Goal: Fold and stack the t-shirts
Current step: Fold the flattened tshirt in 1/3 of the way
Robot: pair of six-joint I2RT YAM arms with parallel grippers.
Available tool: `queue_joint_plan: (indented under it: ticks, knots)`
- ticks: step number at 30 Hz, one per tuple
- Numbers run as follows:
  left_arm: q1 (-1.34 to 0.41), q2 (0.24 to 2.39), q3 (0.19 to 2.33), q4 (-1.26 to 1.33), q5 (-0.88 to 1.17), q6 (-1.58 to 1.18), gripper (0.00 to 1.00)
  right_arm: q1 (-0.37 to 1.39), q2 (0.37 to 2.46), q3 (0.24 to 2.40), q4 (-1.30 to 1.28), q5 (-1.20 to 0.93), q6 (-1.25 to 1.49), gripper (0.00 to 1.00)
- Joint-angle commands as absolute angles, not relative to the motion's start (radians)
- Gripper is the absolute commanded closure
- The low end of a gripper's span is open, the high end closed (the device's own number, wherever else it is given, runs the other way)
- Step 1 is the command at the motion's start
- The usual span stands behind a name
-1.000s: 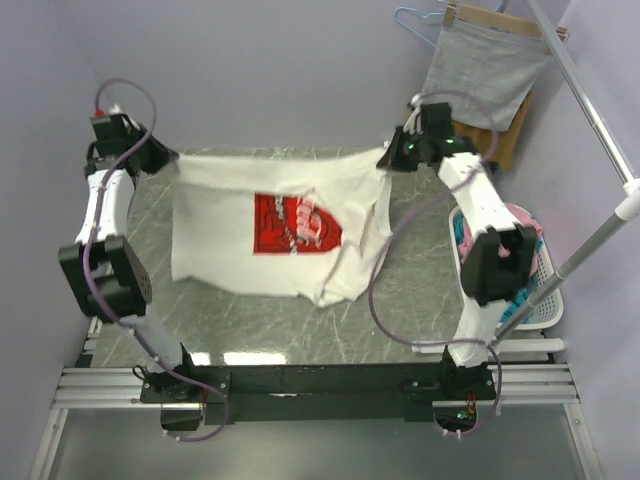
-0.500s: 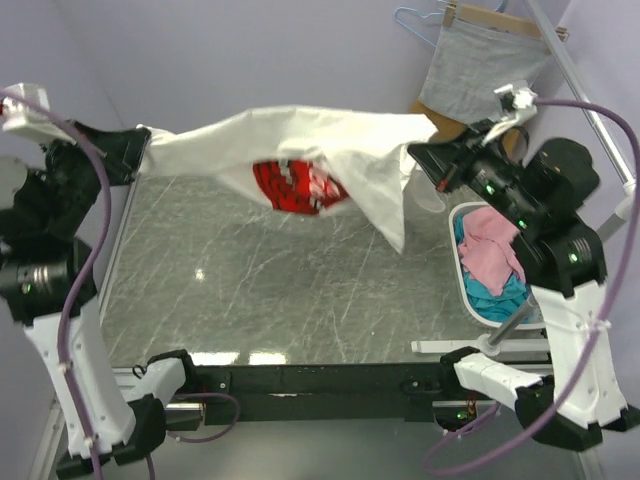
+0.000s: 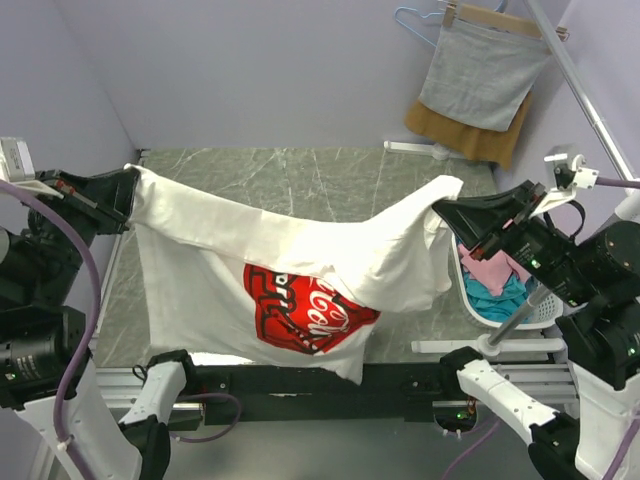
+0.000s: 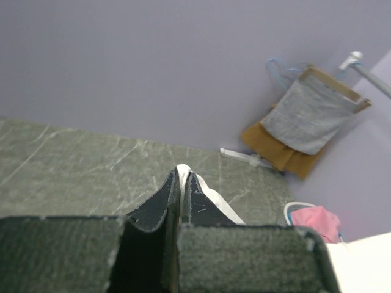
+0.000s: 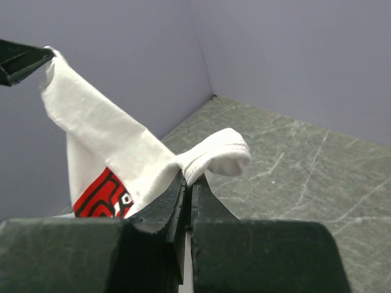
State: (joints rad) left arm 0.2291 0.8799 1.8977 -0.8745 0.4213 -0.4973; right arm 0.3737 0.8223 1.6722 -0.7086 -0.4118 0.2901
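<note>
Both arms, left arm (image 3: 30,345) and right arm (image 3: 610,300), pair white links with chunky black joint housings. A purple cable (image 3: 88,300) loops along each. Black tapered fingers (image 4: 159,207) project from felt-textured dark grey blocks

L gripper (image 3: 127,195) & R gripper (image 3: 442,212) held high, wide apart, both clamped (jaws pressed tight).

Bright, soft, even light all over, with no hard shadows anywhere. The worktop (image 3: 300,180) carries a dull sheen between the fingers, and a white glare patch sits at its near edge. Up close, the left fingers (image 4: 156,207) and right fingers (image 5: 162,210) look fuzzy. The wall (image 4: 183,61) beyond is crisper, and the t-shirt (image 3: 330,250) is slightly washed out.
</note>
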Motion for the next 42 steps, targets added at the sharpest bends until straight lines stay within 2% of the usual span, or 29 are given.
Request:
queue_joint_plan:
  ticks: [1,7,11,15,19,24,28,30,31,32,33,34,35,37,38,39,42]
  knots:
    - [0.226,0.882,1.751,-0.858,0.255,-0.494,0.99,0.379,0.949,1.568,-0.641,-0.328,0.287,1.00]
    - [0.227,0.940,1.381,-0.605,0.210,-0.535,0.99,0.359,1.210,1.396,-0.460,-0.219,0.314,1.00]
    - [0.227,1.038,1.139,-0.413,0.178,-0.577,0.99,0.330,1.397,1.378,-0.350,-0.192,0.324,1.00]
    - [0.227,1.233,1.003,-0.145,0.143,-0.675,0.99,0.275,1.615,1.446,-0.275,-0.206,0.357,1.00]
    - [0.224,1.446,1.038,-0.069,0.115,-0.683,0.99,0.226,1.913,1.647,-0.314,-0.210,0.357,1.00]
    - [0.222,1.725,1.212,-0.026,0.123,-0.681,0.99,0.190,2.243,2.041,-0.448,-0.227,0.345,1.00]
    - [0.224,1.873,1.349,0.040,0.144,-0.672,0.99,0.172,2.387,2.268,-0.512,-0.198,0.345,0.99]
    - [0.224,1.957,1.414,0.032,0.147,-0.652,0.99,0.161,2.413,2.329,-0.508,-0.193,0.370,0.91]
    - [0.224,1.988,1.489,0.012,0.124,-0.644,0.99,0.149,2.427,2.330,-0.499,-0.202,0.376,0.79]
    - [0.224,2.017,1.524,0.003,0.109,-0.641,0.89,0.146,2.433,2.324,-0.486,-0.209,0.383,0.57]
    - [0.224,2.073,1.555,-0.035,0.094,-0.629,0.70,0.141,2.434,2.315,-0.480,-0.201,0.393,0.41]
    - [0.225,2.104,1.636,-0.073,0.080,-0.620,0.57,0.137,2.428,2.309,-0.480,-0.192,0.390,0.36]
    - [0.224,2.133,1.678,-0.124,0.016,-0.614,0.47,0.138,2.419,2.275,-0.474,-0.167,0.391,0.36]
    - [0.224,2.169,1.732,-0.219,-0.035,-0.610,0.43,0.137,2.340,2.196,-0.430,-0.135,0.380,0.32]
    - [0.224,2.155,1.717,-0.219,-0.095,-0.611,0.36,0.138,2.304,2.101,-0.376,-0.118,0.380,0.32]
    - [0.225,2.105,1.685,-0.201,-0.104,-0.609,0.23,0.138,2.237,2.053,-0.348,-0.109,0.376,0.30]
    - [0.224,1.993,1.571,-0.111,-0.068,-0.595,0.16,0.138,2.157,1.970,-0.324,-0.084,0.359,0.28]
